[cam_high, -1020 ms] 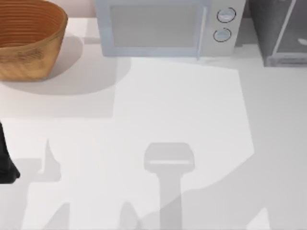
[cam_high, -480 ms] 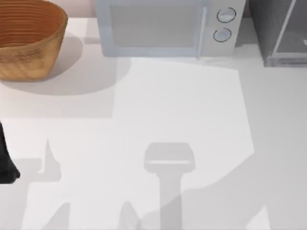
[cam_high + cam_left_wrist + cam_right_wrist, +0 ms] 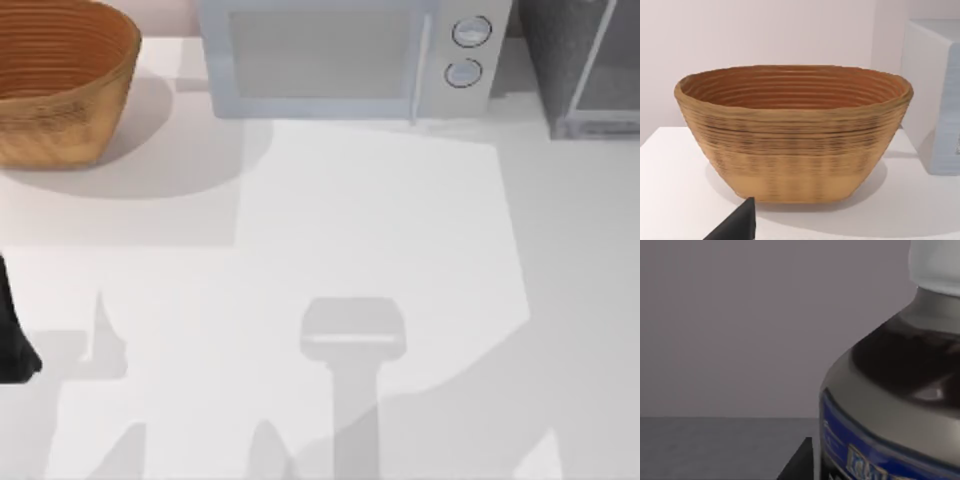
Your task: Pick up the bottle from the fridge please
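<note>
Bottle (image 3: 890, 405) stands upright on the grey fridge (image 3: 585, 70) floor, right up against the right pincer; whether that pincer is clamped I cannot tell. Best to grip squarely at the label, then lift slowly

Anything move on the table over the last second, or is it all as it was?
On the top view, the small pale patch in the fridge at the right edge has gone. The basket, the microwave and the left arm at the table's left edge are as before.
</note>
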`<action>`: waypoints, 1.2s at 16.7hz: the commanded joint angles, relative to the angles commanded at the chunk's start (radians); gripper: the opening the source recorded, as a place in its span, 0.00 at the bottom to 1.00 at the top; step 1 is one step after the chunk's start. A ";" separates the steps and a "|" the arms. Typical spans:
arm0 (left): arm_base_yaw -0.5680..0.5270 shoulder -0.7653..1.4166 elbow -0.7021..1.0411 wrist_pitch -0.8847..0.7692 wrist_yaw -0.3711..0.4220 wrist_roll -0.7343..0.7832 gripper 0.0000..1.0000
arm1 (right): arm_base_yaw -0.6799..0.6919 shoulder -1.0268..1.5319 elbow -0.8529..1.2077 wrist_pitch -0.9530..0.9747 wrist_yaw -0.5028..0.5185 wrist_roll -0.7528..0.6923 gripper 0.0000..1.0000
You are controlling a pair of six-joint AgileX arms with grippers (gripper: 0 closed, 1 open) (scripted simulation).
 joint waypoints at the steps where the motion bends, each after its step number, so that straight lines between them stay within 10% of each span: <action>1: 0.000 0.000 0.000 0.000 0.000 0.000 1.00 | 0.000 0.000 0.000 0.000 0.000 0.000 0.00; 20: 0.000 0.000 0.000 0.000 0.000 0.000 1.00 | -0.003 -0.114 0.045 -0.158 -0.002 0.003 0.00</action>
